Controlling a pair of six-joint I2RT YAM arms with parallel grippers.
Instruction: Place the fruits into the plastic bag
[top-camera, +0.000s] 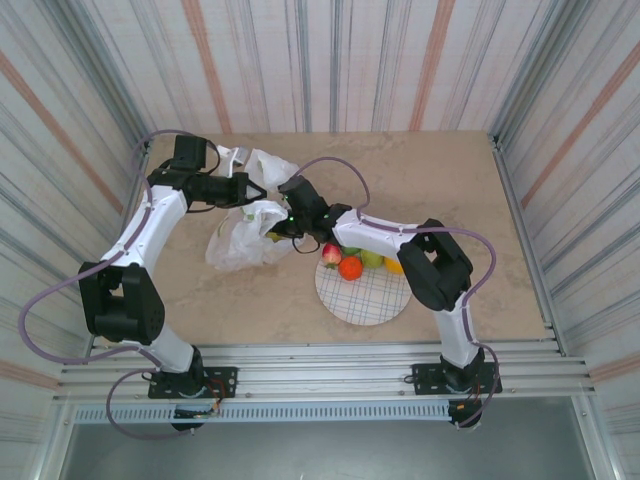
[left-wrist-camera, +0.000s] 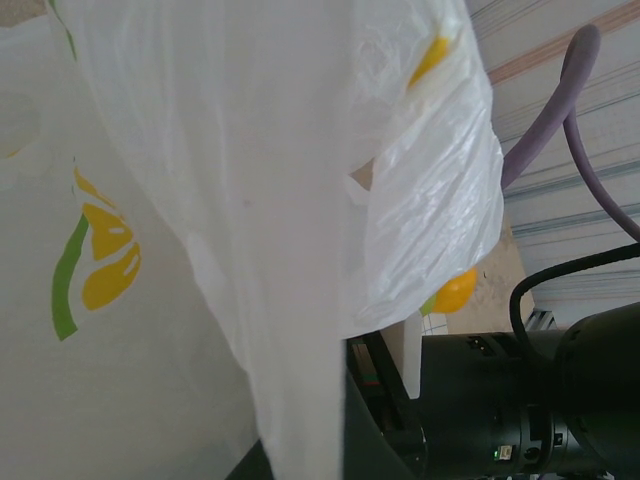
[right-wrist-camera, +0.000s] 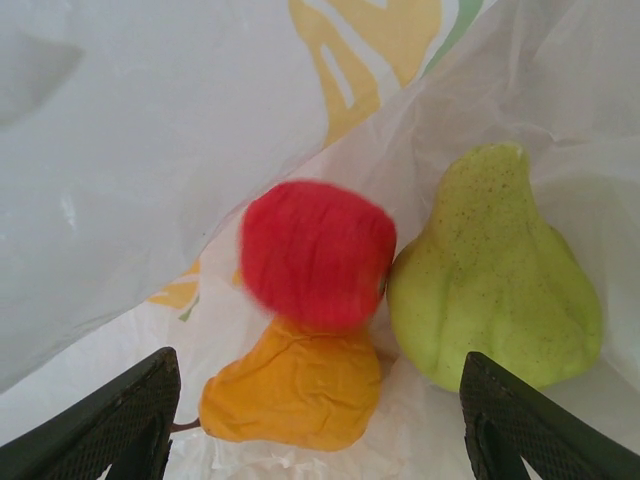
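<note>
The white plastic bag (top-camera: 240, 240) with citrus prints lies left of the plate. My left gripper (top-camera: 244, 190) is shut on its upper edge and holds it up; in the left wrist view the bag (left-wrist-camera: 250, 200) hangs over the fingers and hides them. My right gripper (top-camera: 282, 228) reaches into the bag's mouth. Its fingers (right-wrist-camera: 125, 425) stand wide open. Inside the bag lie a green pear (right-wrist-camera: 495, 285), a wrinkled orange fruit (right-wrist-camera: 295, 390) and a blurred red fruit (right-wrist-camera: 318, 255), none of them gripped. A red apple (top-camera: 331, 253), an orange (top-camera: 350, 267) and a green fruit (top-camera: 371, 258) sit on the plate.
The round white grid-lined plate (top-camera: 362, 298) sits in front of the right arm's base, with a yellow-orange fruit (top-camera: 394, 265) at its right edge. Striped walls close in the tabletop on three sides. The right arm (left-wrist-camera: 520, 410) crosses close beside the bag.
</note>
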